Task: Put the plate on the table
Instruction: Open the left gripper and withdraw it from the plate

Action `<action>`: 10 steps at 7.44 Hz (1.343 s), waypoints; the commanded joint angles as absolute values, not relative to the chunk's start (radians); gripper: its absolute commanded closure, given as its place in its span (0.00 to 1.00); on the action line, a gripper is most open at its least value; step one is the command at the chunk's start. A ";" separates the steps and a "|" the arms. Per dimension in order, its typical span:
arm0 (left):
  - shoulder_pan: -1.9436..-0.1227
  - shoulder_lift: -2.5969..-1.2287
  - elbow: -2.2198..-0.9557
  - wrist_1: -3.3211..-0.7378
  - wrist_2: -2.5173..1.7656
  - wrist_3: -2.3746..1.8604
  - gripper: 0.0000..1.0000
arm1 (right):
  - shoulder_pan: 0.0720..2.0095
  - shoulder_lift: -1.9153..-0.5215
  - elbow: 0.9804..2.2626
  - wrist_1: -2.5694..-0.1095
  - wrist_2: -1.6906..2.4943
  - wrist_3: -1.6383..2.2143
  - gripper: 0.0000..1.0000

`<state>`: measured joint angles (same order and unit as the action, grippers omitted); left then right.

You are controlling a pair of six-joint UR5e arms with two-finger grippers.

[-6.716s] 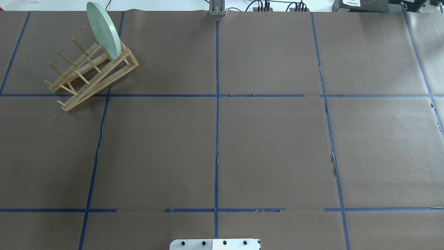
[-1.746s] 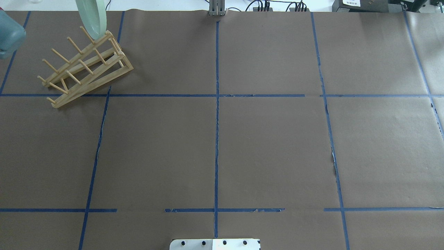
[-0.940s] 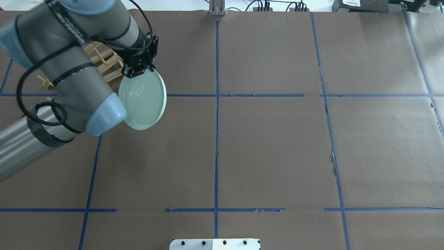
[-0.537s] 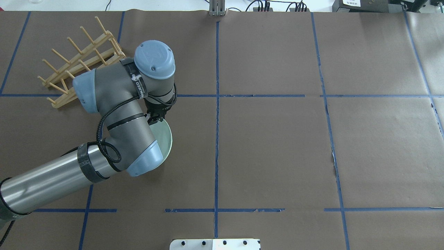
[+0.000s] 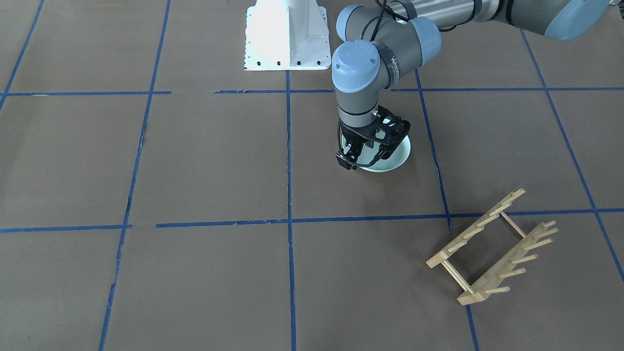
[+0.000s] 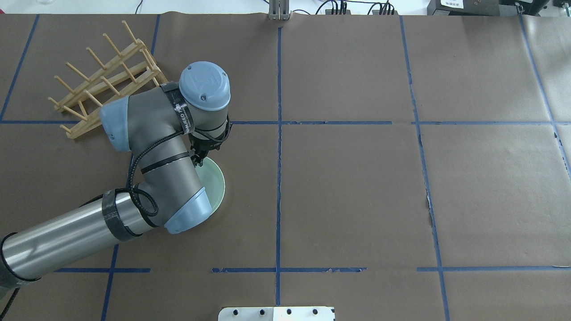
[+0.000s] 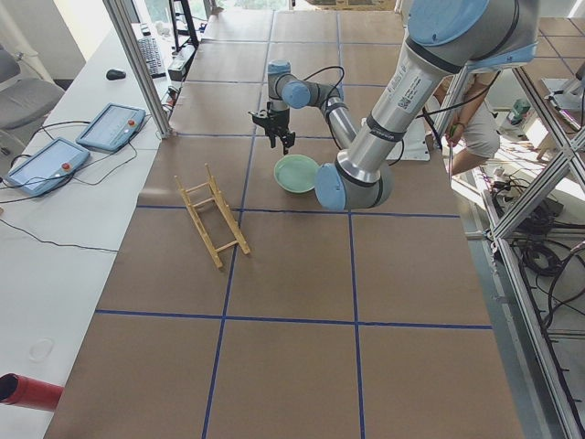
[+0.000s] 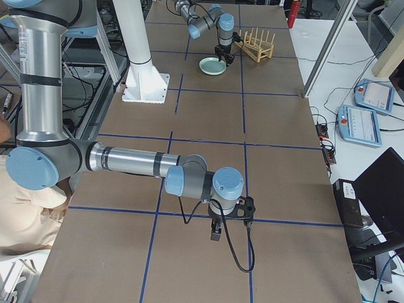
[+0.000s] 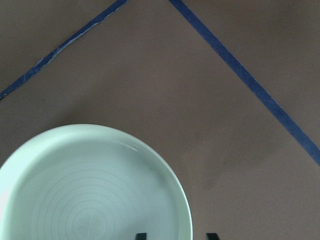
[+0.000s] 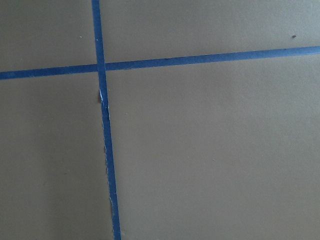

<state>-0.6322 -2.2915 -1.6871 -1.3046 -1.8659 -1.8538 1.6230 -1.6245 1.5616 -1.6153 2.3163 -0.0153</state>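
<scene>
The pale mint-green plate [image 5: 396, 155] lies flat and face up on the brown paper table [image 6: 357, 187], left of the centre tape line in the overhead view [image 6: 215, 186]. My left gripper [image 5: 363, 158] points down over the plate's far edge. In the left wrist view its two fingertips [image 9: 141, 235] stand apart on either side of the plate [image 9: 90, 190] rim, so it looks open. My right gripper [image 8: 216, 235] hangs low over bare table far from the plate. It is open. The right wrist view shows only paper and tape.
The empty wooden peg rack [image 6: 105, 76] stands at the far left of the table, behind my left arm's elbow. The white robot base [image 5: 287, 39] is at the near middle edge. A person [image 7: 471, 128] stands beside the table.
The plate left the rack in my left gripper, tipped flat and came down toward the robot. In the last half second it shifted slightly nearer and now lies on the table.
</scene>
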 commanded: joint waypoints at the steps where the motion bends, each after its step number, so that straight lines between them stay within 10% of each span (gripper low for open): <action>1: -0.792 -2.249 -1.839 -1.296 -1.894 -1.585 0.00 | 1.623 -1.624 1.562 -1.615 2.316 -0.015 0.00; 10: -1.753 -1.720 -1.692 -1.305 -2.252 0.182 0.00 | 1.623 -1.624 1.562 -1.615 2.316 -0.015 0.00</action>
